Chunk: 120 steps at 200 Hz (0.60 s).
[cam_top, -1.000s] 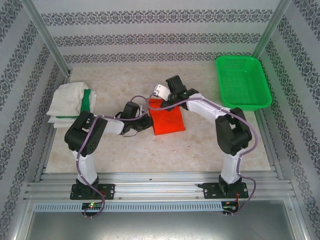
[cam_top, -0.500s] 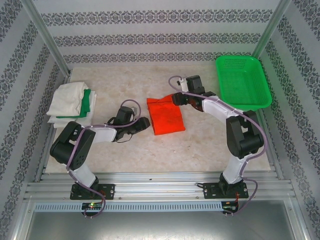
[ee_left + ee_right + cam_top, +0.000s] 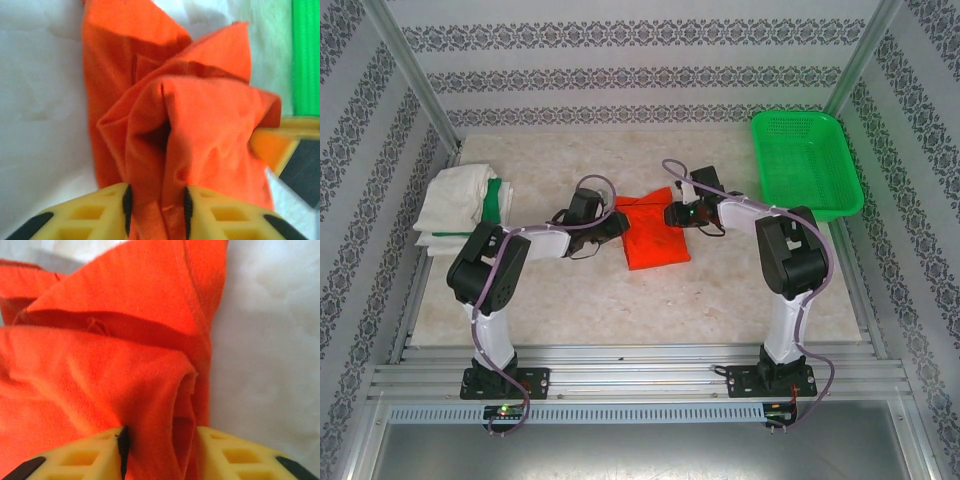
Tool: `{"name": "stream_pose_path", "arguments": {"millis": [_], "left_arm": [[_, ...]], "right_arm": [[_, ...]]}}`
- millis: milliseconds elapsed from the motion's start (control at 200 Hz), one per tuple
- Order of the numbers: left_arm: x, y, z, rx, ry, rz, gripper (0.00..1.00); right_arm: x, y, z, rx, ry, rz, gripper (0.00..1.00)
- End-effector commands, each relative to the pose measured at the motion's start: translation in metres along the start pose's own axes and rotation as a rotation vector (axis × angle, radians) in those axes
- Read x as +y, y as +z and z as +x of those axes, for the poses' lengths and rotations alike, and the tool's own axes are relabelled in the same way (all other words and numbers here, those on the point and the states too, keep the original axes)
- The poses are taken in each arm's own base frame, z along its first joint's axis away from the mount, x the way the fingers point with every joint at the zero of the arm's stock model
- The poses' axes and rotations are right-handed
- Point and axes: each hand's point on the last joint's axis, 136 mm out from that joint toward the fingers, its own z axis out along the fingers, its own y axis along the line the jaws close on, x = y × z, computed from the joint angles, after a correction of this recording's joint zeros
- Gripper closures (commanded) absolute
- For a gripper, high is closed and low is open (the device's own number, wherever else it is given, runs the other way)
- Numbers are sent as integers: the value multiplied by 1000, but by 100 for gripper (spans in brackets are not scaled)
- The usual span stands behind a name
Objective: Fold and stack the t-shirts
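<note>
The orange-red t-shirt lies folded in the middle of the table. My left gripper is at its left edge and my right gripper at its far right corner. In the left wrist view the left gripper is closing on a bunched fold of the orange-red t-shirt, which rises in front of the jaws. In the right wrist view the right gripper is closing on a rolled edge of the orange-red t-shirt. A stack of off-white and green t-shirts rests at the table's left edge.
A green mesh basket stands at the back right corner, and a strip of the basket shows in the left wrist view. Patterned walls and metal posts enclose the table. Bare marble lies in front of the shirt.
Both grippers have come in to the orange-red shirt and are closing on it, the left from the near left, the right from the back right. The shirt's edges are now lifted and bunched.
</note>
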Motion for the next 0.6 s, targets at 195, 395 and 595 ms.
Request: {"name": "stream_pose_path", "arguments": {"millis": [195,395,595], "left_arm": [[12,-8,50,116,-48,-2,94],[22,-23,83,151,-55,-11,74],[5,-27,54,69,24,-23,51]], "right_arm": [[21,-28,56,8,72,-91,69],[28,-57,74,-39,67,-98,60],[24,-70,41,-146,41,-47,49]]}}
